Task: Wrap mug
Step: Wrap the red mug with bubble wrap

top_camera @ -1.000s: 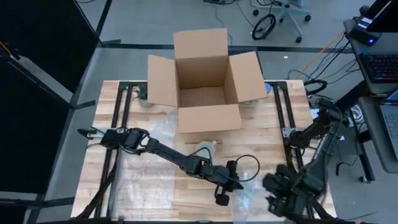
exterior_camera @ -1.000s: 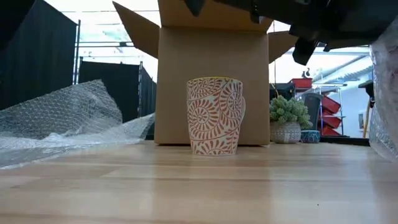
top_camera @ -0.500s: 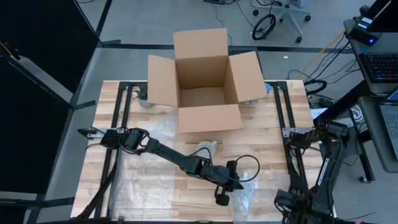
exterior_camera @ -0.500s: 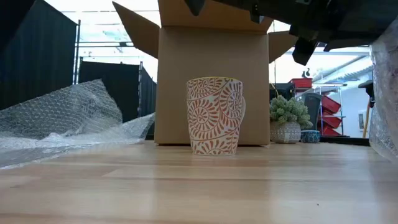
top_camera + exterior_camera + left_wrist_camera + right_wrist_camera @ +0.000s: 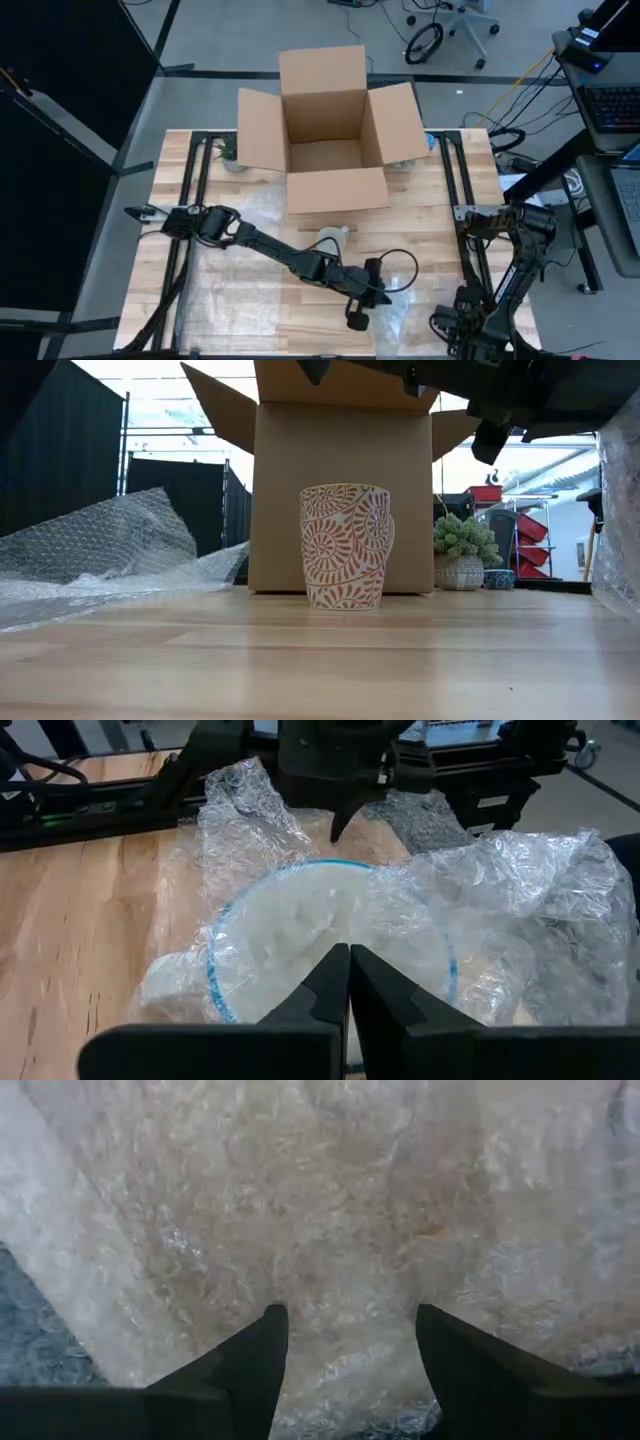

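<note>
Plainly, we see the mug standing upright on the bench, cream with an orange swirl pattern, just in front of the open cardboard box; from above it sits near the middle of the bench, just on the near side of the box, with nothing wrapped around it. We find the left tool stretched out across the bench to a spot nearer than the mug and slightly right of it, over crumpled bubble wrap. In its own wrist view the two fingers are pressed together, tips meeting, above a heap of clear wrap with a blue ring showing through it; whether any film is caught between them we cannot tell. We see the right tool at the near right corner of the bench, its fingers spread apart with bubble wrap filling the view ahead of them. More bubble wrap lies loose on the left of the low view, well apart from the mug.
</note>
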You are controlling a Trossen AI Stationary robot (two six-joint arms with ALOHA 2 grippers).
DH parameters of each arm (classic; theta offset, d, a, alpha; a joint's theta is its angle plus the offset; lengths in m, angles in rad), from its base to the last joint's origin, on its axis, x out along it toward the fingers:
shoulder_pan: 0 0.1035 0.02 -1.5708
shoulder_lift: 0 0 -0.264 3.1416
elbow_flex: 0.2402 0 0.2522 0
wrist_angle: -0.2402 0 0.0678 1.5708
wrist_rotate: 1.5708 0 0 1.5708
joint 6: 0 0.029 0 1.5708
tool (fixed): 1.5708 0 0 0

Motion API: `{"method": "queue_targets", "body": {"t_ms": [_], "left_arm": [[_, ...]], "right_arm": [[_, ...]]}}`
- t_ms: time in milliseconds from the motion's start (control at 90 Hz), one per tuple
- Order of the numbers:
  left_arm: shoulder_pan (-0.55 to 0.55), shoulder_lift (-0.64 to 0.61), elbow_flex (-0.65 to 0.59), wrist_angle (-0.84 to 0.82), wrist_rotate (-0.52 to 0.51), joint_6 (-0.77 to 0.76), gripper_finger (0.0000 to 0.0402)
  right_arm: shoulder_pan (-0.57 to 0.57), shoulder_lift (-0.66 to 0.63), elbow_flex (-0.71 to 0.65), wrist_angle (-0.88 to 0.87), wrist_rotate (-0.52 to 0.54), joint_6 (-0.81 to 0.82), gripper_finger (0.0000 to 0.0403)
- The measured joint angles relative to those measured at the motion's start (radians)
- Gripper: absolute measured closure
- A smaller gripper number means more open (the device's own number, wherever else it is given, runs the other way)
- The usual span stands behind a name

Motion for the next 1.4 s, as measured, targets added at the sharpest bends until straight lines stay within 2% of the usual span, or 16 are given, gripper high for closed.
{"method": "queue_targets", "body": {"t_ms": [200,433,489,644,1011,1189,1400], "left_arm": [[0.0,0.0,0.0,0.001,0.0,0.0,0.0402],[0.0,0.0,0.0,0.001,0.0,0.0,0.0402],[0.0,0.0,0.001,0.001,0.0,0.0,0.0402],[0.0,0.0,0.001,0.001,0.0,0.0,0.0402],[0.0,0.0,0.001,0.001,0.0,0.0,0.0402],[0.0,0.0,0.001,0.001,0.0,0.0,0.0402],[0.0,0.0,0.001,0.001,0.0,-0.001,0.0402]], "right_arm": [[0.0,0.0,-0.004,0.024,0.03,-0.016,0.0262],[-0.002,-0.019,0.016,0.033,0.048,-0.017,0.0377],[-0.002,-0.027,0.035,0.032,0.056,-0.021,0.0394],[-0.003,-0.046,0.11,0.0,0.143,-0.083,0.0396],[-0.031,-0.058,0.321,-0.274,0.453,-0.213,0.04],[-0.062,-0.058,0.35,-0.278,0.594,-0.277,0.0399],[-0.111,-0.06,0.35,-0.272,0.644,-0.317,0.0399]]}}
